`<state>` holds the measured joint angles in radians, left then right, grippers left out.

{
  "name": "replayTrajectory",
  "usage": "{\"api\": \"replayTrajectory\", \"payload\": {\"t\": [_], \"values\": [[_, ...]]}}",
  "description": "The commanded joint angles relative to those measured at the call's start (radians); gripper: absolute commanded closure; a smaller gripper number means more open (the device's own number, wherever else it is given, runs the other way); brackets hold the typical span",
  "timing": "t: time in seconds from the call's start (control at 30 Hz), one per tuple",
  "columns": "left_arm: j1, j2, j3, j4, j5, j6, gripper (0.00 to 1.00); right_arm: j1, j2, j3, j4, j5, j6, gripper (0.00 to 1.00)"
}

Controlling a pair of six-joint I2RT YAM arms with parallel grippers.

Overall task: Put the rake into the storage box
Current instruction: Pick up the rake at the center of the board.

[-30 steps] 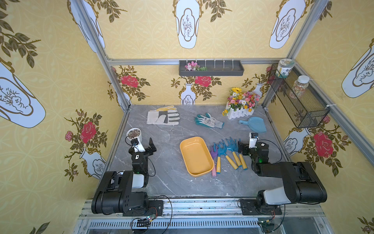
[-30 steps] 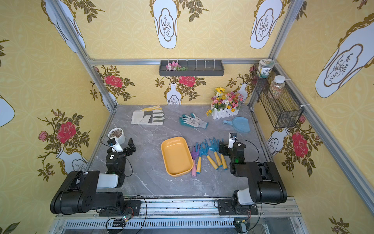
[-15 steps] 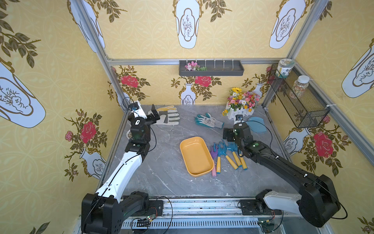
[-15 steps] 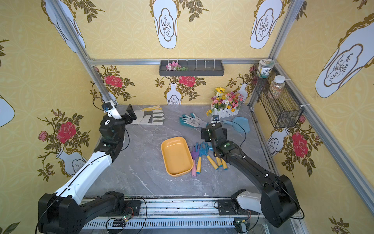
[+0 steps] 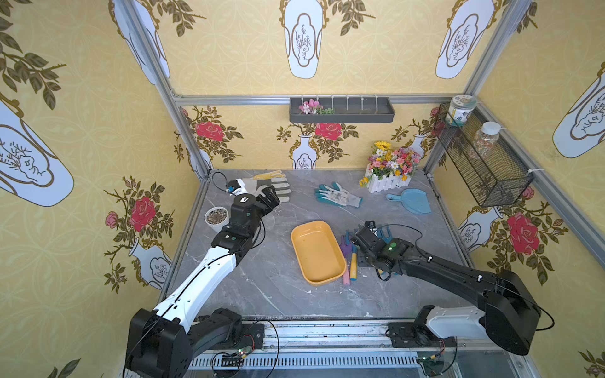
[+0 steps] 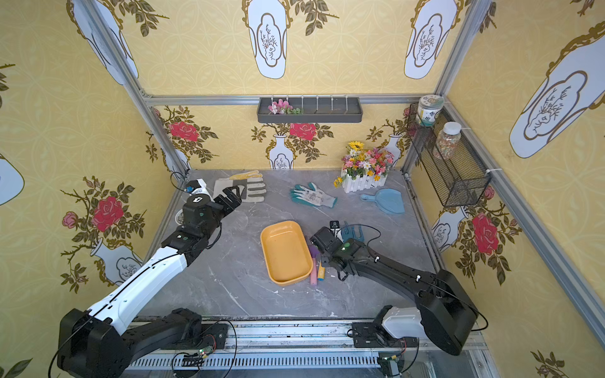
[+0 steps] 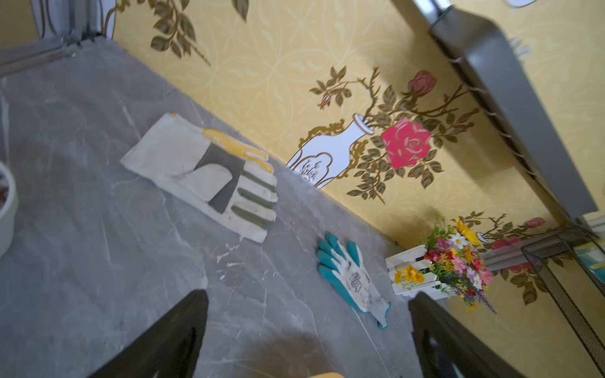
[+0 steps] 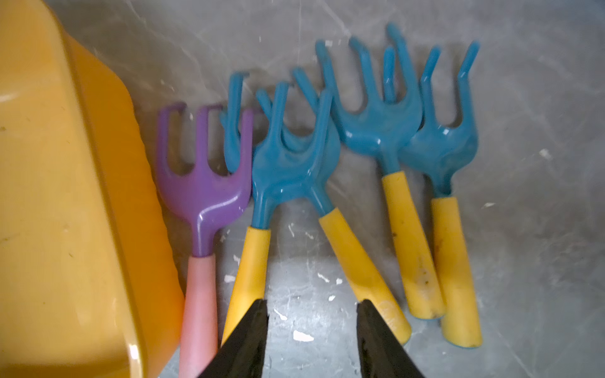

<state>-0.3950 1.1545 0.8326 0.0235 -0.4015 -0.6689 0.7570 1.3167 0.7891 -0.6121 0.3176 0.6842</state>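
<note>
your right pincer has dropped over the blue, yellow-handled plastic rakes right of the shallow orange-yellow plastic tray, half-open to take one handle, still empty.

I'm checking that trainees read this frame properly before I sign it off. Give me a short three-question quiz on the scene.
1. True or false: the storage box already holds a rake.
2. How many rakes lie beside it?
3. The left gripper hangs nearest which item? A: white work glove; B: blue dustpan; C: flower planter.
Key: 1. False, it is empty. 2. Five: four blue with yellow handles, one purple with a pink handle. 3. A.
</note>
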Motion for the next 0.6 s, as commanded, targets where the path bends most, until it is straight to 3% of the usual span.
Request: {"api": "replayTrajectory", "payload": {"t": [0.0,0.17,0.3,0.57], "values": [[-0.11,0.034,0.006,-0.082,-0.253,-0.06,0.0,0.009,0.019,-0.026,0.038,-0.127,0.046,0.5],[-0.2,0.116,0.113,-0.192,-0.369,-0.015,0.0,0.009,0.092,-0.021,0.103,-0.162,0.03,0.5],[-0.209,0.162,0.137,-0.264,-0.396,-0.102,0.0,0.009,0.181,0.021,0.108,-0.172,0.01,0.5],[-0.212,0.164,0.159,-0.287,-0.425,-0.116,0.0,0.007,0.251,0.048,0.118,-0.138,-0.001,0.59]]}}
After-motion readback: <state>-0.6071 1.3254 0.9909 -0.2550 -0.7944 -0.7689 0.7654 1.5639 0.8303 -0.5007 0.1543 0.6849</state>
